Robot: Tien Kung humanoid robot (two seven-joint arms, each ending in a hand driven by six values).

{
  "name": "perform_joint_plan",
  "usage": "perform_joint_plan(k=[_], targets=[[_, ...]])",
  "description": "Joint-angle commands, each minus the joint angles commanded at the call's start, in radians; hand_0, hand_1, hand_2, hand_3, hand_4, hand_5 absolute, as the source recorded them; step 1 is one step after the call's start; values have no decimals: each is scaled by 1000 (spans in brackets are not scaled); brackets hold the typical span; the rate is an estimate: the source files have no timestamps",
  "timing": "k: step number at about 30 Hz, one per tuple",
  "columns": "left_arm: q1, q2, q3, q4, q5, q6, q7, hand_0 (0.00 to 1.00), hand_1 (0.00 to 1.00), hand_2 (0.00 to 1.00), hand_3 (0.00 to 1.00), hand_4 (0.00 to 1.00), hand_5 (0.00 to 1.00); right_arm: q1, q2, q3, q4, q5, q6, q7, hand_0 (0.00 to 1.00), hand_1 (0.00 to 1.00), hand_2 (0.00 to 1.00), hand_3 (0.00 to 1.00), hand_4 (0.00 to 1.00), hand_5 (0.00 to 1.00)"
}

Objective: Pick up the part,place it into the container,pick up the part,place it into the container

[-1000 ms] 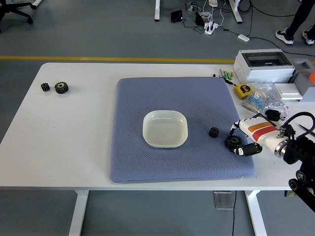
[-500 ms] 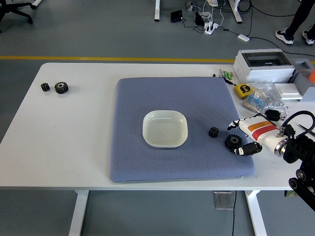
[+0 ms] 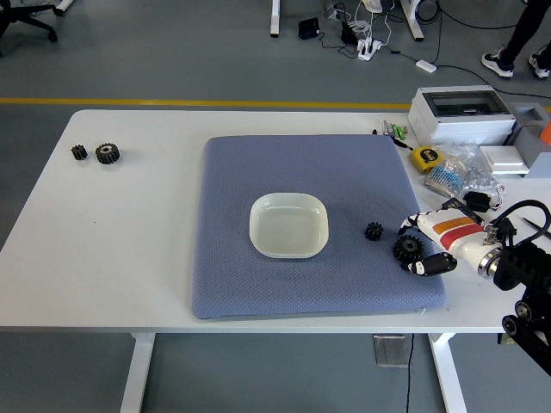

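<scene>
- Gears are the parts of this task: the large black gear (image 3: 408, 249) lies on the blue-grey mat (image 3: 258, 181), to the right of the white dish (image 3: 289, 225), and the small black gear (image 3: 374, 231) lies between the large gear and the dish
- Compared with one second before, the right hand (image 3: 428, 243) has shifted only slightly around the large gear; the gear itself is at nearly the same place on the mat
- Its fingers stand on both sides of the large gear, one finger (image 3: 411, 223) behind it and the thumb (image 3: 435, 263) in front; I cannot tell if they already press it, so the grasp looks, to my judgement, not finished
- The dish, in the middle of the mat, holds nothing, so no part is placed yet and both placings remain
- Two more gears (image 3: 96, 153) lie far to the left of the dish, on the bare white table (image 3: 129, 258), off the mat
- The left arm is not in view
- Writing: the hand carries red and orange stripes but no readable text; the yellow tape measure (image 3: 424, 157) and the white box (image 3: 461, 114), behind and to the right of the dish, show no label that I can read
</scene>
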Motion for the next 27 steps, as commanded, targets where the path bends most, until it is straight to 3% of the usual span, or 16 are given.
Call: perform_joint_plan(k=[3, 4, 9, 10, 21, 27], targets=[[-1, 0, 1, 0, -1, -1, 0, 670, 654, 625, 559, 582, 531, 2, 3, -3, -8, 5, 4, -5, 348, 506, 612, 553, 833, 345], [-2, 0, 2, 0, -1, -1, 0, 669, 653, 625, 559, 582, 531, 1, 3, -4, -10, 7, 5, -6, 248, 443, 526, 501, 759, 378], [-1, 0, 1, 0, -2, 0, 0, 669, 653, 625, 559, 582, 531, 0, 1, -5, -12, 18, 7, -7, 248, 443, 526, 501, 759, 378], [-1, 1, 1, 0, -2, 0, 0, 668, 654, 624, 559, 582, 531, 0, 1, -4, -12, 20, 8, -7, 191, 411, 494, 492, 725, 399], [-3, 1, 1, 0, 0, -1, 0, 669, 654, 623, 559, 582, 531, -2, -7, 11, 11, 31, -1, -5, 169, 392, 478, 490, 703, 409], [-2, 1, 2, 0, -2, -2, 0, 669, 654, 623, 559, 582, 531, -3, -13, 17, 61, 19, -5, -10, 156, 384, 474, 492, 727, 411]])
